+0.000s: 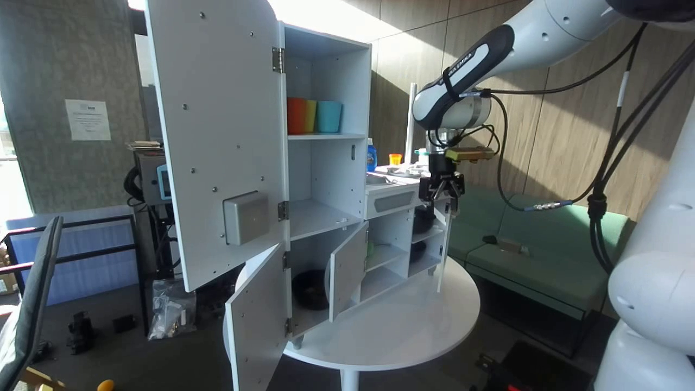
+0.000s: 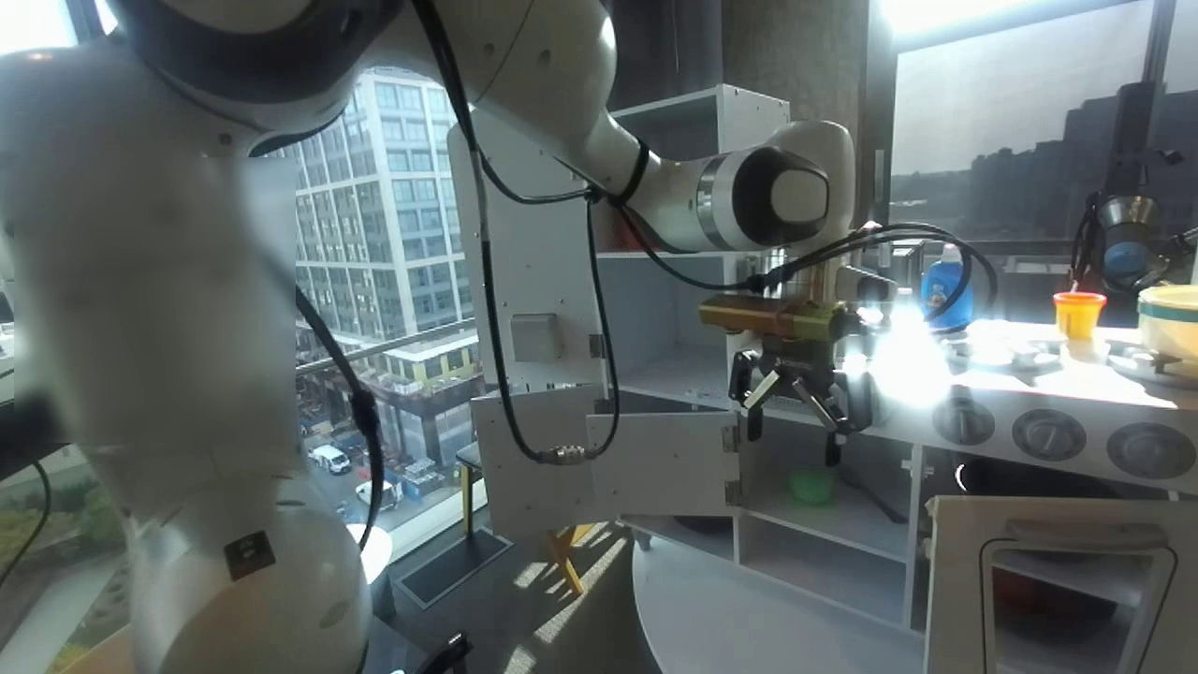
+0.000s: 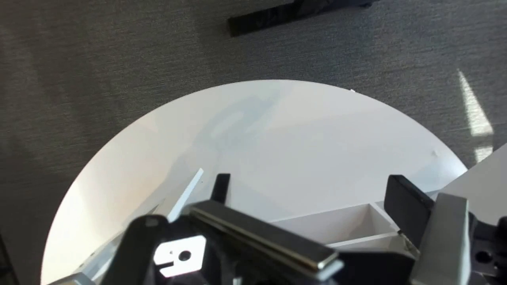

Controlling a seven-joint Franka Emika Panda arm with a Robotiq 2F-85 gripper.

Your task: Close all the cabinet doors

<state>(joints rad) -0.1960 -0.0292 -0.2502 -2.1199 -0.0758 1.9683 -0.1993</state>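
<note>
On the cabinet [image 1: 339, 174], in an exterior view, the tall door [image 1: 217, 136] stands open at ten o'clock, the low door [image 1: 260, 326] at seven, the short door [image 1: 347, 271] at six; in an exterior view the gripper [image 2: 794, 435] hangs with fingers [image 2: 831, 447] spread, holding nothing, the oven door [image 2: 1076, 520] agape at its four o'clock; those fingers could snag a door's edge; pushing near a hinge [image 1: 278, 60] could stall a door; "EMIKA" reads on the arm [image 1: 505, 54]; the notice [image 1: 88, 119] is illegible.

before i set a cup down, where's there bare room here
Bare: the round tabletop in front of the cabinet, between a short open door and the windowed door. Crowded: the counter, with blue bottle, orange cup and teal-rimmed container.
</note>
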